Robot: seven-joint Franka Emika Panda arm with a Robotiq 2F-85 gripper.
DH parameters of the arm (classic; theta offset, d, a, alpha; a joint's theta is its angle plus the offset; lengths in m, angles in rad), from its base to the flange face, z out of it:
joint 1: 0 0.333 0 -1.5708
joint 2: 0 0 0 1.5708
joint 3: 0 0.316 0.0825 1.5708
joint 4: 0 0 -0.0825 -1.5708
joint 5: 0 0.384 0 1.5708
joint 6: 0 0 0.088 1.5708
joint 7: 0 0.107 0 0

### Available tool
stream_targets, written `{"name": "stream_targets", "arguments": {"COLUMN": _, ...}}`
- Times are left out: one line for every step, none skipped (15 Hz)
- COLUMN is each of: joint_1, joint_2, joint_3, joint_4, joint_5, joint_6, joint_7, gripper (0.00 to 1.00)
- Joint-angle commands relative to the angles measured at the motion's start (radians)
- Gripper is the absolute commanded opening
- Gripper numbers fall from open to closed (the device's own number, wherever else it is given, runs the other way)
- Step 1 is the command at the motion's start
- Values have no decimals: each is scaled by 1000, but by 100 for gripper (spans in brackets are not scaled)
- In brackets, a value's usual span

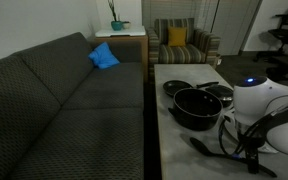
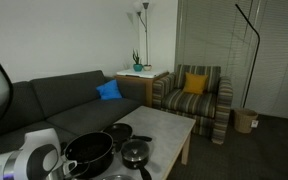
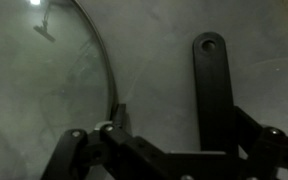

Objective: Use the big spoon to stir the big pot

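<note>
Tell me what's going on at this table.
A robot arm is working at the pale table, where the big pot sits among smaller pans. Its hand is down close to the tabletop, right by the big spoon, whose black handle lies beside a glass lid. The hand has not gripped the spoon. The spoon is not in the pot, so stirring is not yet under way.

Living room softly and evenly lit; floor lamp (image 2: 142,8) off. Wrist view dim, grainy, with a bright reflection top left.
</note>
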Motion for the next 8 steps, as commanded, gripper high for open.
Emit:
{"name": "stream_targets", "arguments": {"joint_1": 38, "joint_2": 11, "joint_3": -8, "joint_4": -26, "joint_5": 7, "joint_6": 30, "joint_7": 62, "gripper": 100}}
{"name": "stream_targets", "arguments": {"joint_1": 35, "joint_2": 0, "joint_3": 2, "joint_4": -39, "joint_5": 11, "joint_6": 21, "joint_7": 63, "gripper": 100}}
{"name": "stream_targets", "arguments": {"joint_1": 35, "joint_2": -7, "joint_3": 8, "joint_4": -48, "joint_5": 13, "joint_6": 16, "joint_7": 66, "gripper": 100}}
{"name": "stream_targets", "arguments": {"joint_1": 32, "joint_2": -14, "joint_3": 20, "joint_4": -56, "joint_5": 14, "joint_6": 13, "joint_7": 61, "gripper": 100}}
{"name": "stream_targets", "arguments": {"joint_1": 29, "joint_2": -15, "joint_3": 30, "joint_4": -60, "joint_5": 15, "joint_6": 13, "joint_7": 57, "gripper": 100}}
{"name": "stream_targets", "arguments": {"joint_1": 28, "joint_2": -14, "joint_3": 39, "joint_4": -61, "joint_5": 19, "joint_6": 9, "joint_7": 56, "gripper": 100}}
{"name": "stream_targets", "arguments": {"joint_1": 28, "joint_2": -11, "joint_3": 45, "joint_4": -58, "joint_5": 19, "joint_6": 6, "joint_7": 54, "gripper": 100}}
{"name": "stream_targets", "arguments": {"joint_1": 26, "joint_2": -12, "joint_3": 51, "joint_4": -60, "joint_5": 19, "joint_6": 6, "joint_7": 53, "gripper": 100}}
